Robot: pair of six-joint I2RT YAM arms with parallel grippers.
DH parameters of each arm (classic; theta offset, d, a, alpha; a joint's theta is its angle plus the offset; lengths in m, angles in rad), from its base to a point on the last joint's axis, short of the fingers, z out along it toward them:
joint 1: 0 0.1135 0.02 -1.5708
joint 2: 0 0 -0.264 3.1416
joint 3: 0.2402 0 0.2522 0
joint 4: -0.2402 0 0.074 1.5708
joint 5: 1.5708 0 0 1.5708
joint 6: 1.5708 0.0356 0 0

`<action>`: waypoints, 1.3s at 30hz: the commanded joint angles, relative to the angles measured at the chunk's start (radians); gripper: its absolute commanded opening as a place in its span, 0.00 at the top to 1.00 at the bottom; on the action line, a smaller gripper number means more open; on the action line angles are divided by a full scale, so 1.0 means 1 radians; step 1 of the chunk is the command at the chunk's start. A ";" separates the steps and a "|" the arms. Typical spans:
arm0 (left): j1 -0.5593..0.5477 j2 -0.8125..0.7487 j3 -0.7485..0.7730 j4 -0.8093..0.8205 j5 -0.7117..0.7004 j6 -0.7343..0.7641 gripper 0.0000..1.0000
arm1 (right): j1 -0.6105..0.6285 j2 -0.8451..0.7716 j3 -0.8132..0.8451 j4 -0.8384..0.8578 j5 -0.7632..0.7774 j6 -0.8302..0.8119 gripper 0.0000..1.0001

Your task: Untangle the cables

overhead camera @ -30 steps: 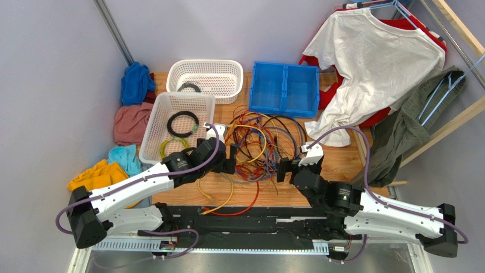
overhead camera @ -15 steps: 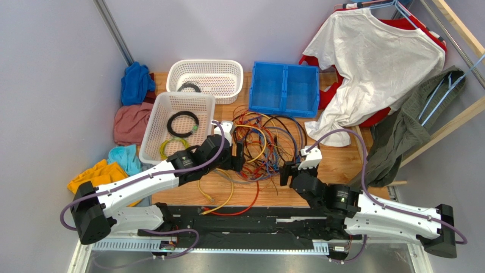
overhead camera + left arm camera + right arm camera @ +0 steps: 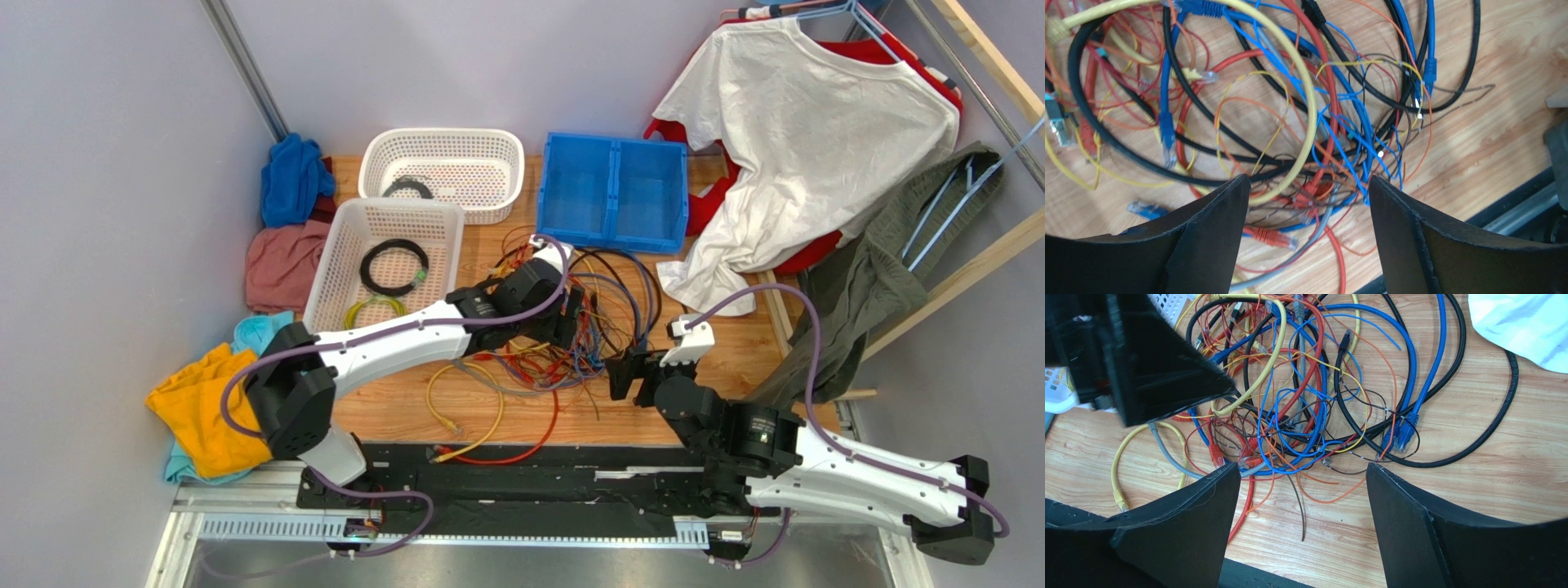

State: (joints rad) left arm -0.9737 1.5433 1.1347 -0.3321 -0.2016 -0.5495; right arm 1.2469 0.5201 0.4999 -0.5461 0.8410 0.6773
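The cables [image 3: 601,312] lie as a tangle of red, orange, yellow, black, blue and grey wires on the wooden table. My left gripper [image 3: 574,321] hangs over the tangle's middle. In the left wrist view it [image 3: 1308,180] is open and empty above a yellow loop [image 3: 1310,110] and a red plug [image 3: 1269,237]. My right gripper [image 3: 628,374] is open and empty at the tangle's near right edge. In the right wrist view it [image 3: 1301,467] stands over thin wires at the tangle's edge. The left gripper's dark body [image 3: 1155,361] shows there at upper left.
A white basket [image 3: 329,276] with black and yellow-green coils stands left of the tangle, and a second white basket [image 3: 442,145] stands behind it. A blue bin [image 3: 613,190] is behind the tangle. A white shirt [image 3: 797,147] hangs at right. Cloths [image 3: 215,410] lie at left. A black rail [image 3: 552,466] runs along the near edge.
My left arm has stretched to the right, bringing its gripper from the tangle's left edge to over its middle. My right gripper has shifted slightly to the right.
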 commanded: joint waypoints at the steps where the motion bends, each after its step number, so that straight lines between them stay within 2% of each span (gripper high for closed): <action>1: -0.002 0.083 0.103 -0.013 -0.021 0.059 0.22 | -0.003 0.021 -0.009 0.018 -0.010 0.011 0.20; 7: 0.000 0.199 0.187 -0.039 -0.053 0.098 0.24 | -0.003 0.029 -0.008 0.017 -0.007 0.001 0.19; 10: 0.007 0.236 0.212 -0.045 -0.059 0.100 0.29 | -0.003 0.018 -0.006 0.005 0.000 -0.001 0.19; 13: 0.032 0.255 0.217 -0.028 -0.024 0.092 0.40 | -0.001 0.005 -0.012 0.003 0.009 -0.001 0.19; 16: 0.050 0.268 0.223 -0.028 -0.001 0.083 0.53 | -0.003 -0.003 -0.018 0.002 0.013 0.001 0.18; 19: 0.052 0.255 0.218 -0.030 -0.004 0.092 0.71 | -0.003 -0.002 -0.024 0.002 0.020 0.005 0.18; 21: 0.052 0.212 0.229 -0.057 -0.022 0.129 0.87 | -0.003 0.003 -0.026 0.002 0.020 0.010 0.18; 22: 0.052 0.166 0.243 -0.076 -0.028 0.152 1.00 | -0.001 0.006 -0.024 0.003 0.021 0.010 0.18; 27: 0.052 -0.021 0.356 -0.185 -0.025 0.285 1.00 | -0.003 0.015 -0.027 0.031 0.027 0.001 0.18; 31: 0.052 -0.159 0.453 -0.251 -0.001 0.295 1.00 | -0.003 0.026 -0.032 0.052 0.023 0.002 0.18; 35: 0.052 -0.225 0.554 -0.298 0.056 0.293 1.00 | -0.003 0.031 -0.029 0.060 0.012 0.002 0.19; 39: 0.052 -0.311 0.597 -0.257 0.093 0.296 0.99 | -0.003 -0.002 -0.027 0.067 -0.011 -0.012 0.19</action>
State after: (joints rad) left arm -0.9203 1.2846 1.6936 -0.5816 -0.1650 -0.2852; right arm 1.2469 0.5495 0.4713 -0.5323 0.8345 0.6758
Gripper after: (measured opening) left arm 0.015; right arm 0.814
